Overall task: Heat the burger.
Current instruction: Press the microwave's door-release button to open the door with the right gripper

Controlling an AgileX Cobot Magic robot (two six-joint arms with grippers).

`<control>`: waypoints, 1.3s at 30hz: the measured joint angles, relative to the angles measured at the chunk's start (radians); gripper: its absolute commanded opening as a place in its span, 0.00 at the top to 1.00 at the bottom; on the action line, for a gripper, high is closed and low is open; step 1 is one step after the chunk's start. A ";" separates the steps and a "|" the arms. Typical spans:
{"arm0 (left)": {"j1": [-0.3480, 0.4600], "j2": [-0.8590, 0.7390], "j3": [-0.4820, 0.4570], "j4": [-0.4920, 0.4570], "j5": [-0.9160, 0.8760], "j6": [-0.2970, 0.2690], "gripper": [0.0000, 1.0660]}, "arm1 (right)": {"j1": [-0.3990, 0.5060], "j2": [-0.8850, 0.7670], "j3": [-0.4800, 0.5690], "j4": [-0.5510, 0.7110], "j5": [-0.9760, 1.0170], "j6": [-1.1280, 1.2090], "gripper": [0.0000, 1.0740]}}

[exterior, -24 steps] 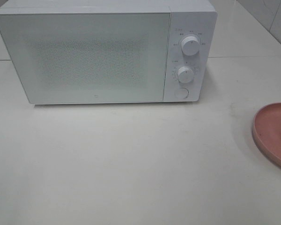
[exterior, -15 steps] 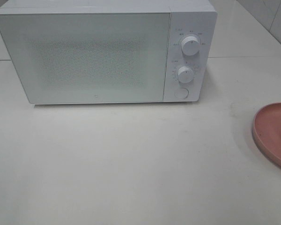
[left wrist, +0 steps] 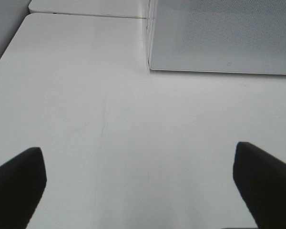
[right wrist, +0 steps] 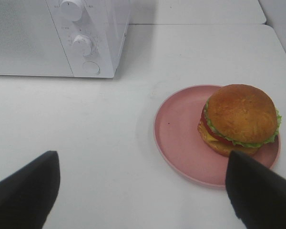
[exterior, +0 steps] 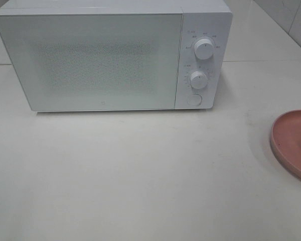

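Nothing had shifted since before: the burger (right wrist: 239, 119) sat on the pink plate (right wrist: 181, 138) at 3 o'clock, the microwave (exterior: 110, 55) at 12. The left fingers (left wrist: 14, 186) and right fingers (right wrist: 24, 191) were spread wide, holding nothing.

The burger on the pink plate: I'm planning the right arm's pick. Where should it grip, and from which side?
Probably from above, jaws closing on opposite flanks of the burger at its layered middle, below the domed bun. It stands upright on the plate; the rounded top offers no flat hold, and the rim hinders a low approach.
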 measured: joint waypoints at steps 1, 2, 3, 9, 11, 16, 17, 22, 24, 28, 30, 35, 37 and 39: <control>0.000 0.000 0.000 0.000 0.000 0.000 0.04 | 0.000 0.000 0.000 0.000 0.000 0.000 0.18; 0.000 0.000 0.000 0.000 0.000 0.000 0.04 | 0.000 0.031 0.000 0.000 -0.013 0.000 0.18; 0.000 0.000 0.000 0.000 0.000 0.000 0.04 | 0.000 0.086 0.000 0.000 -0.038 0.001 0.19; 0.000 0.000 0.000 0.000 0.000 0.000 0.04 | 0.000 0.233 0.000 0.000 -0.145 0.001 0.20; 0.000 0.000 0.000 0.000 0.000 0.000 0.04 | 0.000 0.271 0.000 0.000 -0.186 0.001 0.20; 0.000 0.000 0.000 0.000 0.000 0.000 0.04 | 0.000 0.370 0.000 0.000 -0.279 0.001 0.22; 0.000 0.000 0.000 0.000 0.000 0.000 0.04 | 0.000 0.370 0.000 0.000 -0.279 0.001 0.22; 0.000 0.000 0.000 0.000 0.000 0.000 0.04 | 0.000 0.497 0.000 0.001 -0.385 0.000 0.23; 0.000 0.000 0.000 0.000 0.000 0.000 0.04 | 0.000 0.541 0.000 0.001 -0.415 0.000 0.23; 0.000 0.000 0.000 0.000 0.000 0.000 0.04 | 0.000 0.599 0.000 0.001 -0.462 0.000 0.23; 0.000 0.000 0.000 0.000 0.000 0.000 0.04 | 0.000 0.666 0.000 0.001 -0.505 0.000 0.24; 0.000 0.000 0.000 0.000 0.000 0.000 0.04 | 0.000 0.713 0.000 0.001 -0.539 0.000 0.24; 0.000 0.000 0.000 0.000 0.000 0.000 0.04 | 0.000 0.737 0.000 0.001 -0.567 0.000 0.25; 0.000 0.000 0.000 0.000 0.000 0.000 0.04 | 0.000 0.763 0.000 0.001 -0.602 0.000 0.25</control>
